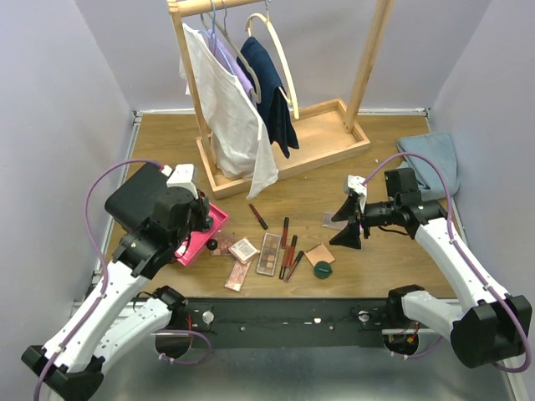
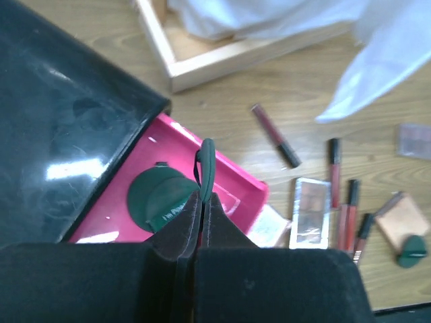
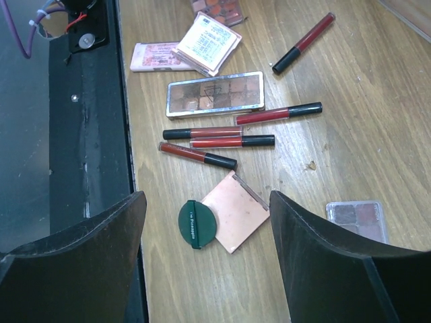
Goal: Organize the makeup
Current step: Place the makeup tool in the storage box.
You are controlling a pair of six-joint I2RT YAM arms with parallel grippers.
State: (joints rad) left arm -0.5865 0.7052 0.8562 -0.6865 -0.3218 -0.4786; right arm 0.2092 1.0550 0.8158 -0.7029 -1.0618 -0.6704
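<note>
My left gripper point(image 2: 202, 195) is shut on a thin dark-green disc point(image 2: 205, 161) seen edge-on, above the pink drawer point(image 2: 250, 180). A second green disc point(image 2: 156, 200) lies flat in that drawer. My right gripper point(image 3: 205, 200) stands wide open over a green disc point(image 3: 197, 223) that leans on a square peach compact point(image 3: 237, 210); it touches neither. Beyond them lie several dark-red tubes point(image 3: 222, 138) and a long eyeshadow palette point(image 3: 215, 93). From above, the right gripper point(image 1: 345, 224) hovers right of the makeup cluster point(image 1: 269, 253). The left gripper point(image 1: 205, 221) is at the drawer point(image 1: 201, 242).
The black case point(image 2: 60, 134) fills the left of the left wrist view. A small palette point(image 1: 328, 219) lies apart near the right gripper. A wooden clothes rack base point(image 1: 288, 154) stands behind, a blue cloth point(image 1: 430, 159) at far right, and a black rail point(image 1: 292, 313) along the near edge.
</note>
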